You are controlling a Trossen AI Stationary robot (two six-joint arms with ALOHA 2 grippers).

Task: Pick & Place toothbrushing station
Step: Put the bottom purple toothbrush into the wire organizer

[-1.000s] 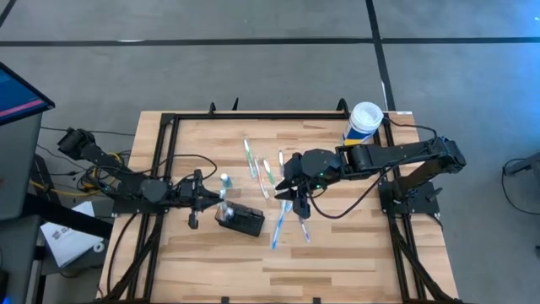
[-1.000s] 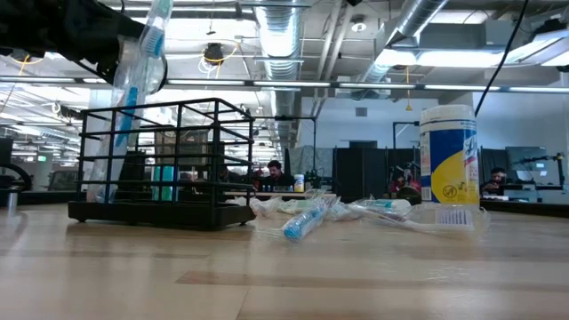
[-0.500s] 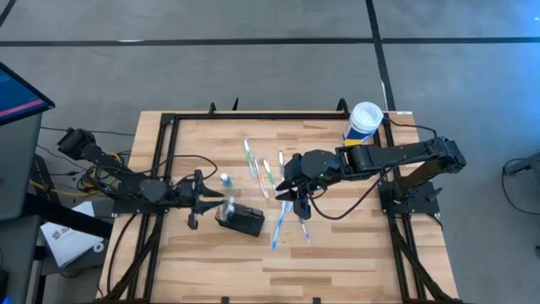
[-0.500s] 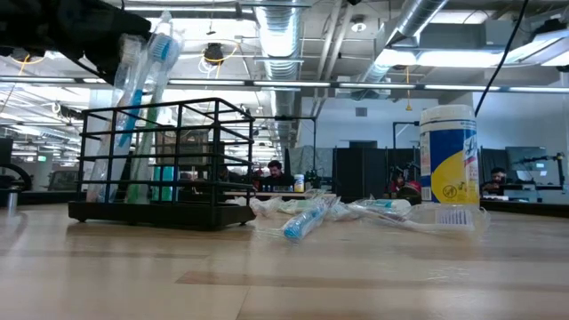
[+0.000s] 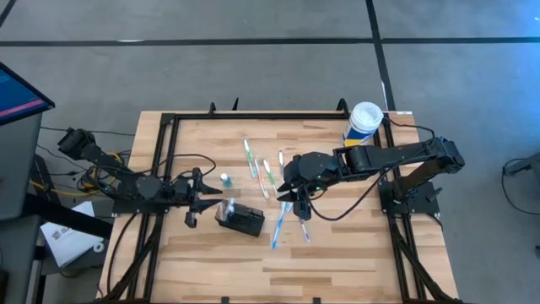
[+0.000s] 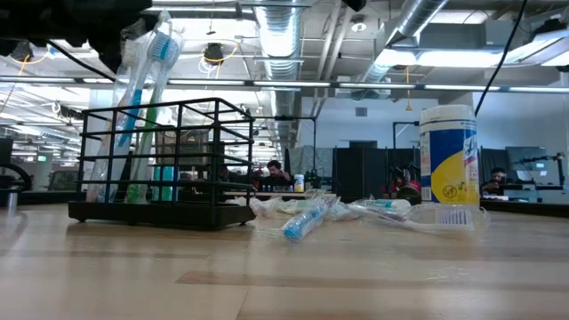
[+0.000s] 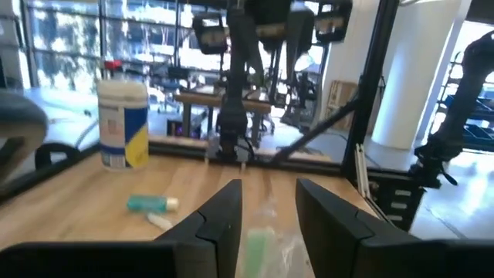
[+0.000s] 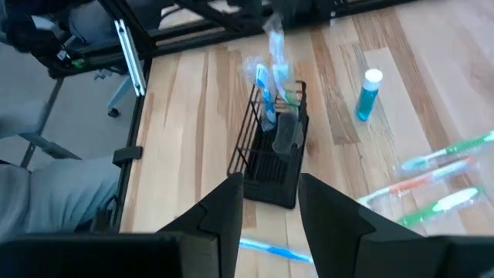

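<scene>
Station [image 5: 241, 219] sits left of table centre with two wrapped brushes [image 6: 142, 107] now standing in it; your left gripper [image 5: 207, 195] has just let go, fingers apart, right gripper [image 5: 285, 196] open over the loose pile.

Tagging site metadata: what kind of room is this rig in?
Probably an open robotics lab or workshop: exposed ceiling ducts, rows of workstations with a seated person behind the table, and tall windows past other equipment.
</scene>
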